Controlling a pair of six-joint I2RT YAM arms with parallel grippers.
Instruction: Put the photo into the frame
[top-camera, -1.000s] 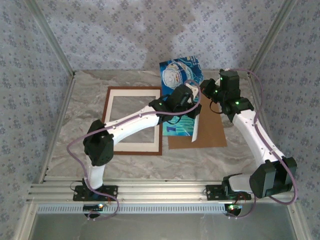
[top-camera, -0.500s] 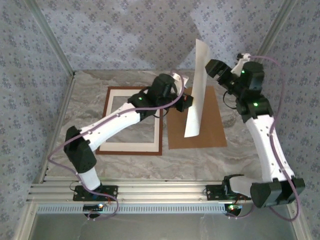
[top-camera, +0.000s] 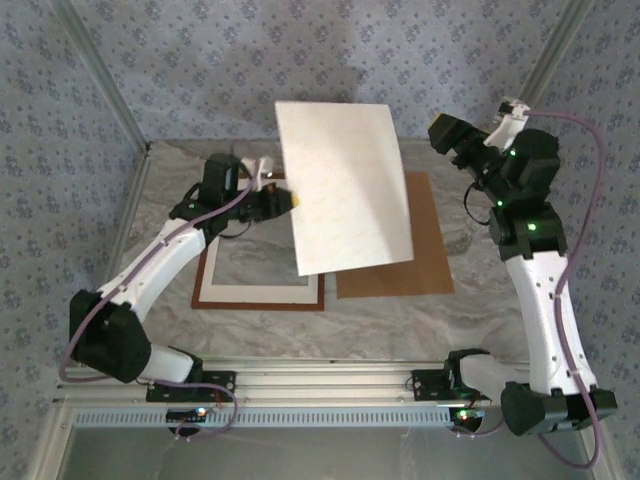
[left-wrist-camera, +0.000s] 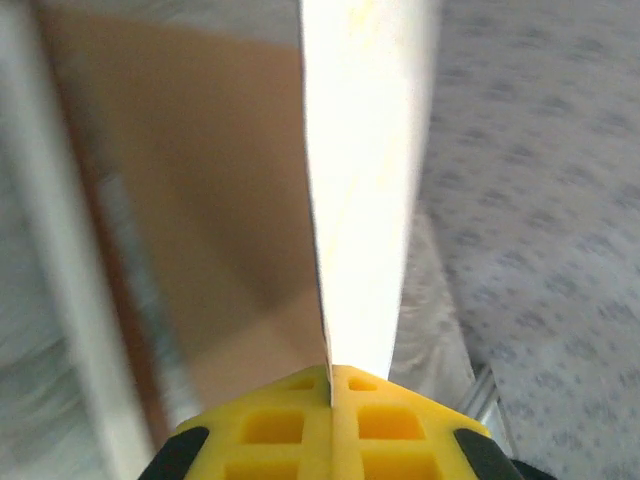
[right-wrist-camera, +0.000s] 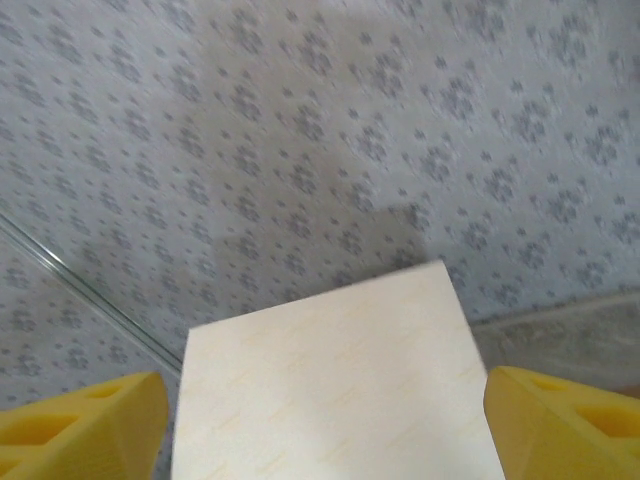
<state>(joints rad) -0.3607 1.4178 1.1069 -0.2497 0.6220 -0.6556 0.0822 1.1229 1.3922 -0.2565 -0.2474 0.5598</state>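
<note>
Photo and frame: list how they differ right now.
The photo hangs in the air, pinched at one edge by the left claw; the frame lies flat on the table. The photo shows a plain pale face; the frame is a reddish-brown border around a white mat. The photo sits skewed; the frame lies square to the table. Both are rectangular.

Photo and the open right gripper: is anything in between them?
Nothing. In the top view, bare air separates the right gripper from the photo, which the left gripper holds up by its edge.
</note>
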